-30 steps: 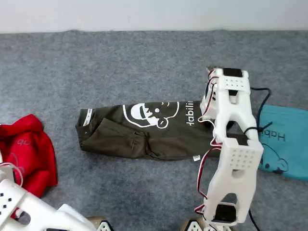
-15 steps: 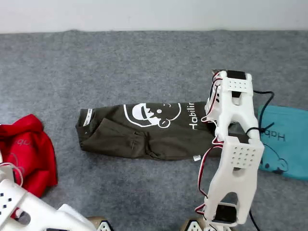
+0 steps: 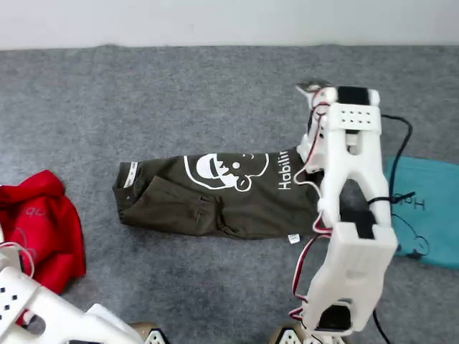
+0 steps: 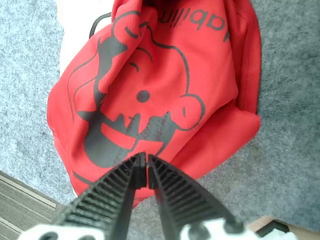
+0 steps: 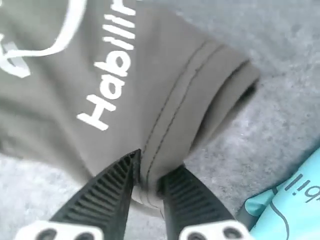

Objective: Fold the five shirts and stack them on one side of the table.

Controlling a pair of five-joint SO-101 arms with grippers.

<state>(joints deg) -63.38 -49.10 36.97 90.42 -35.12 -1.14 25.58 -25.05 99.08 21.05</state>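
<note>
A dark olive shirt [image 3: 215,197] with a white cartoon print lies partly folded across the middle of the grey table. My right gripper [image 5: 150,170] is shut on the hem at its right end [image 5: 165,115], and the fabric bunches between the fingers. In the high view the right arm's white body covers that gripper [image 3: 313,152]. A red shirt [image 3: 39,222] lies crumpled at the table's left edge. My left gripper [image 4: 143,167] hangs just above this red shirt [image 4: 160,90], shut, with no cloth seen between its tips. A teal shirt [image 3: 430,215] lies at the right edge.
Grey carpet-like cloth [image 3: 179,93] covers the table, with open room along the back and front centre. The left arm's white base [image 3: 43,315] sits at the front left corner. A corner of the teal shirt [image 5: 295,210] lies close to the right gripper.
The right arm has shifted toward the back of the table with the olive shirt's right end held. The left arm and red shirt have not moved.
</note>
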